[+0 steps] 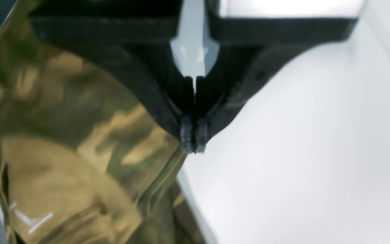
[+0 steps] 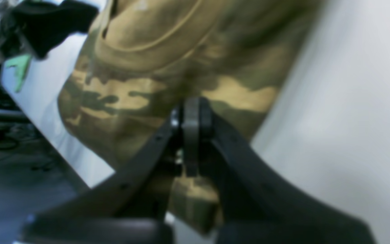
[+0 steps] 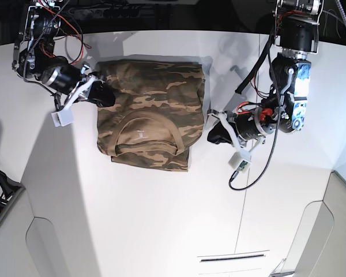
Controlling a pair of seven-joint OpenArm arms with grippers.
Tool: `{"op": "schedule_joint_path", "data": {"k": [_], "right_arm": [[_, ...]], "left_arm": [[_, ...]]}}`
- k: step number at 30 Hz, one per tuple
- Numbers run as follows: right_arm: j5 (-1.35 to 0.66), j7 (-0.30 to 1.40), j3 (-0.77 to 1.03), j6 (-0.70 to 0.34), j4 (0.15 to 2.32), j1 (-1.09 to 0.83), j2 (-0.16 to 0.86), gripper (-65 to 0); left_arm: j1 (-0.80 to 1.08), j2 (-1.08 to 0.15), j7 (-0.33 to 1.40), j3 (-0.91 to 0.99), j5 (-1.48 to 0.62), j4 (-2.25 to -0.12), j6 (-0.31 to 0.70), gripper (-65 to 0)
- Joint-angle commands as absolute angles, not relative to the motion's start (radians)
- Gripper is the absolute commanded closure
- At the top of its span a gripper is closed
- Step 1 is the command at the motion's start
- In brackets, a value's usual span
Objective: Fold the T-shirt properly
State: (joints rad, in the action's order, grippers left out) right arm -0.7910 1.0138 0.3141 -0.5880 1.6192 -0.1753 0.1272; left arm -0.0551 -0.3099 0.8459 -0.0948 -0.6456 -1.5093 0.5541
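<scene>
camouflage cloth, the t-shirt [image 3: 151, 112], lies on the white table [image 3: 161, 219] between the 2 arms as a compact block, sleeves tucked out of sight and the brown collar [image 3: 144, 124] on top, so most of the folding looks done. what may be left is 1 more fold to halve it, or simply moving away.

the left pincer [image 1: 193, 139] sits at the shirt's side edge with its jaws pressed together; whether any cloth is caught between them i cannot tell. the right pincer [image 2: 191, 117] is closed at the opposite edge, its tips empty in the air above the cloth.

behind each pincer, away from the shirt, the table is bare and open. the table's far edge lies close beyond the shirt, near the right pincer's arm.
</scene>
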Motion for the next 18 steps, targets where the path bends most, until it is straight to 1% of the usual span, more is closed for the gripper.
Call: {"op": "schedule_joint_path", "data": {"k": [1, 6, 9, 11, 15, 18], "right_arm": [[-0.809, 1.018, 0.335, -0.599, 1.658, -0.184, 0.143, 0.0], [-0.833, 1.050, 0.360, -0.598, 1.747, -0.278, 0.216, 0.0], [-0.906, 1.060, 0.360, -0.599, 1.771, -0.356, 0.285, 0.0], [-0.952, 1.079, 0.355, -0.599, 1.778, -0.398, 0.334, 0.0], [-0.954, 1.085, 0.332, -0.598, 1.778, -0.470, 0.415, 0.0], [-0.954, 1.085, 0.325, -0.598, 1.778, -0.532, 0.444, 0.0]], "left_arm": [[-0.040, -0.325, 0.836, -0.088, -0.666, -1.554, 0.562, 0.0], [0.132, -0.370, 0.852, -0.019, -0.670, -1.711, 0.562, 0.0], [0.270, -0.371, 0.893, 0.082, -0.716, -1.808, 0.562, 0.0], [0.372, -0.365, 0.908, 0.155, -0.746, -1.864, 0.583, 0.0], [0.582, -0.360, 0.910, 0.260, -0.751, -1.947, 0.615, 0.0], [0.732, -0.351, 0.910, 0.299, -0.745, -1.970, 0.615, 0.0]]}}
